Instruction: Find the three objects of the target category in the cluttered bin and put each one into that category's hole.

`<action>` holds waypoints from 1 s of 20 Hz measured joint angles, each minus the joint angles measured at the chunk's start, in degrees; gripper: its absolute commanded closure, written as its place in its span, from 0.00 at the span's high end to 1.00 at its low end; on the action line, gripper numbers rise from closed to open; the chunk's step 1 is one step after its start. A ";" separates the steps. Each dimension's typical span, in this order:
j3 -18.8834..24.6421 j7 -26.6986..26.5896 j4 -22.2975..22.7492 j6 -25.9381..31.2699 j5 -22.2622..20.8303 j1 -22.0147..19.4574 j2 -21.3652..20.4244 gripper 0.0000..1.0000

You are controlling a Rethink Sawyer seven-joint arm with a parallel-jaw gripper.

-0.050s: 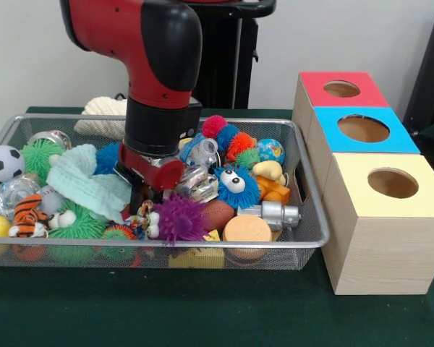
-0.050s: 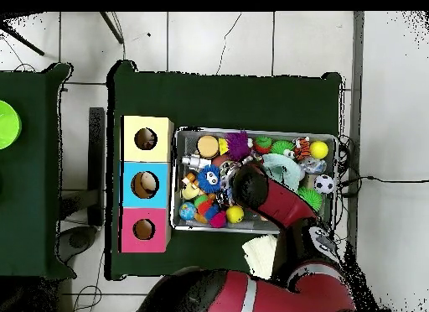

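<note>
1. The bin (image 1: pixel 312 217) is packed edge to edge; toys touch one another, leaving no bare floor.
2. The arm (image 1: pixel 155 79) fills the bin's middle, its hand (image 1: pixel 141 196) low among the toys, blocking that part.
3. Three boxes (image 1: pixel 380 217) stand against the bin's right side in the front view; their top holes are uncovered.
4. The green worktop (image 1: pixel 202 311) at lower frame is open.
</note>
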 measured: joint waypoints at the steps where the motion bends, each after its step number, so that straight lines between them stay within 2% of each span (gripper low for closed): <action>1: -0.29 0.11 0.01 -0.20 0.75 0.32 0.14 1.00; 11: -0.82 0.85 1.97 -3.41 4.23 1.61 0.70 1.00; 12: -0.82 0.87 2.28 -4.86 4.29 1.61 1.27 0.00; 20: -0.82 0.87 2.85 -6.76 5.95 1.98 1.61 0.00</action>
